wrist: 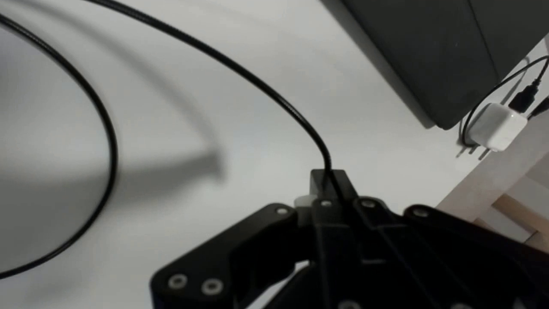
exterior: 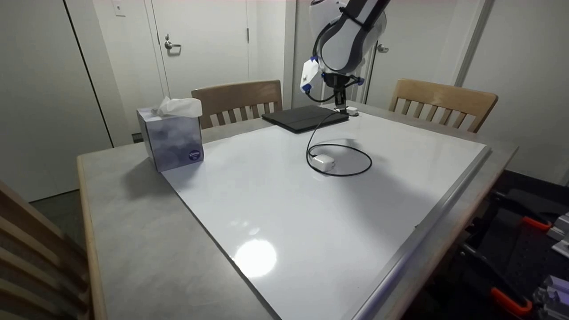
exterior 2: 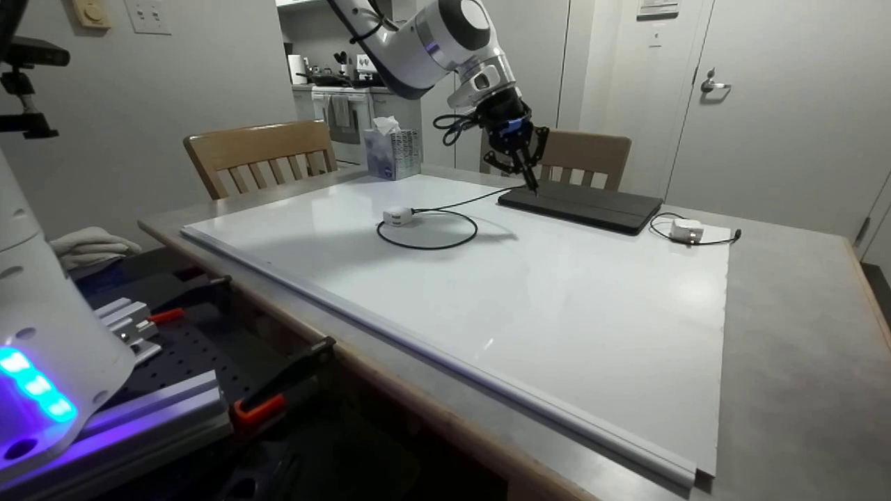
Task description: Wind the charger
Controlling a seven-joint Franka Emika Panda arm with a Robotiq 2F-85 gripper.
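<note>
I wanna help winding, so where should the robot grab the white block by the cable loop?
Probably two opposite sides of the white block, coming from above: it's boxy, sitting on the board with its top uncovered. Avoid the end where the cable goes in. The gripper, pinching that cable, must release first.

Home-like room, kitchen stove [exterior 2: 361, 108] beyond, hanging towel [exterior 2: 339, 111], wooden chairs [exterior 2: 261, 141], tissue box [exterior: 177, 138]

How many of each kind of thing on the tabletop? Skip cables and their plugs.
Adapters: 2
Laptop: 1
Tissue box: 1
Whiteboard: 1
Total: 5
</note>
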